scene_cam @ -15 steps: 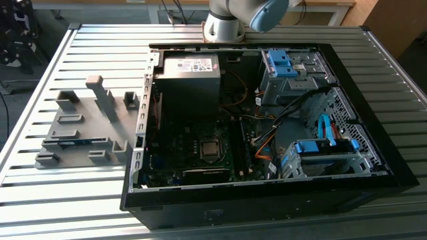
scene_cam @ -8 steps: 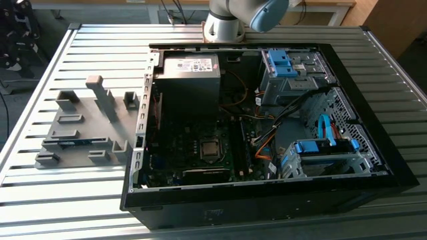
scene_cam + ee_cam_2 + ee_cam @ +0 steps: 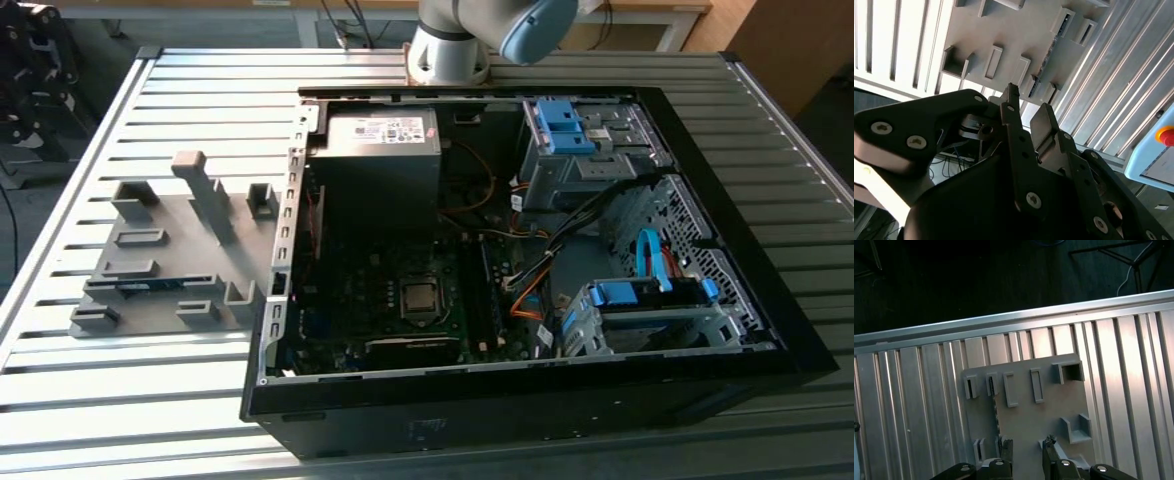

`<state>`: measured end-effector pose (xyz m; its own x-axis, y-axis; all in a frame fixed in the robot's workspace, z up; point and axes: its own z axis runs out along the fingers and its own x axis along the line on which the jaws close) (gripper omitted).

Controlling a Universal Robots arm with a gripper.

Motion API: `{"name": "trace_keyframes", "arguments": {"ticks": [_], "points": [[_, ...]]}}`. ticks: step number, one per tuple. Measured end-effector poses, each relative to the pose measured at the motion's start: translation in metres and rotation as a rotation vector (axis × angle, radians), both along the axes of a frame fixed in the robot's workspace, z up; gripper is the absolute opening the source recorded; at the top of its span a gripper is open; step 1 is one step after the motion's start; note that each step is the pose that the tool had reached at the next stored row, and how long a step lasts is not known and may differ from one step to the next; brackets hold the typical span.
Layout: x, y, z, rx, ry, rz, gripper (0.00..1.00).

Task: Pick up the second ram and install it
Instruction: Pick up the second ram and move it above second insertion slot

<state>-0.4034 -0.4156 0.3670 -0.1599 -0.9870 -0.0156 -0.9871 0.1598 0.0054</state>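
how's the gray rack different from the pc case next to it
The gray rack is a pale flat plate with upright posts and slots; the computer case is a black box, open on top, showing boards and cables. The rack is much smaller than the case. The rack lies toward the exterior view's left, the case toward its right. Both rest on the slatted metal table.

No legible text or labels
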Motion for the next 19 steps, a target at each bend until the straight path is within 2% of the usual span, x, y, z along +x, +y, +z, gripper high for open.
{"name": "trace_keyframes", "arguments": {"ticks": [10, 19], "points": [[0.000, -0.0039, -0.0060, 0.0000, 0.0000, 0.014, 0.37], [0.000, -0.0054, -0.0119, 0.0000, 0.0000, 0.023, 0.37]]}}
